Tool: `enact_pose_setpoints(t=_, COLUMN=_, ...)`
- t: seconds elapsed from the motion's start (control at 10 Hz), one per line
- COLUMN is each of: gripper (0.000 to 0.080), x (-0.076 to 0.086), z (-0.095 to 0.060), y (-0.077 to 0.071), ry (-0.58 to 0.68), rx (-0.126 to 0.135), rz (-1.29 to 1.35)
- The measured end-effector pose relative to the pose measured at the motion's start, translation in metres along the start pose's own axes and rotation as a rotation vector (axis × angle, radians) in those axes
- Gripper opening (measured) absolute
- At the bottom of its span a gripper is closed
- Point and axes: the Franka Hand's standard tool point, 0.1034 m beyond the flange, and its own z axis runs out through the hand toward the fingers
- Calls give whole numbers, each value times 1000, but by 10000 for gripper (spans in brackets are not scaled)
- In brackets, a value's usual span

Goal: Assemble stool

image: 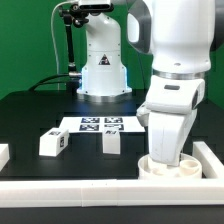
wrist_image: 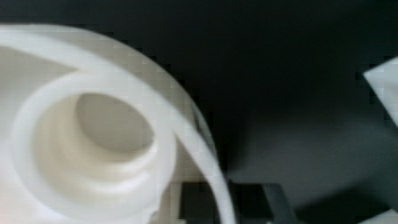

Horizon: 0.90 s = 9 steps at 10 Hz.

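Note:
The round white stool seat (image: 152, 170) lies at the exterior view's right, near the front rail. My gripper (image: 170, 158) reaches straight down into it, with the fingertips hidden there. The wrist view shows the seat (wrist_image: 80, 120) filling the left part of the picture, hollow side up, with a round socket in it. Its thin curved wall passes between my two dark fingers (wrist_image: 192, 200), so the gripper (wrist_image: 217, 200) is shut on that wall. Two white block legs with tags (image: 52, 143) (image: 112, 143) lie on the black table, apart from the seat.
The marker board (image: 100, 124) lies flat in the middle of the table. White rails run along the front (image: 90, 195) and the right (image: 212, 155). The arm's white base (image: 103, 75) stands at the back. A white piece (wrist_image: 377, 85) shows at the wrist view's edge.

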Motion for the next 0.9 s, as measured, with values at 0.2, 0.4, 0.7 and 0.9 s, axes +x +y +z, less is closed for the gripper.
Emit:
enact_pose_setpoints(t=0.2, gripper=31, x=0, z=0, y=0, ry=0, rx=0, rz=4)
enact_pose_setpoints(t=0.4, gripper=31, x=0, z=0, y=0, ry=-1, rx=1, rz=5)
enact_pose_setpoints(t=0.7, gripper=408, x=1, z=-5, y=0, ry=2, rx=-5, rz=16)
enact_pose_setpoints(t=0.9, gripper=584, x=5, z=-21, y=-2, ry=7, rx=-15, rz=10)
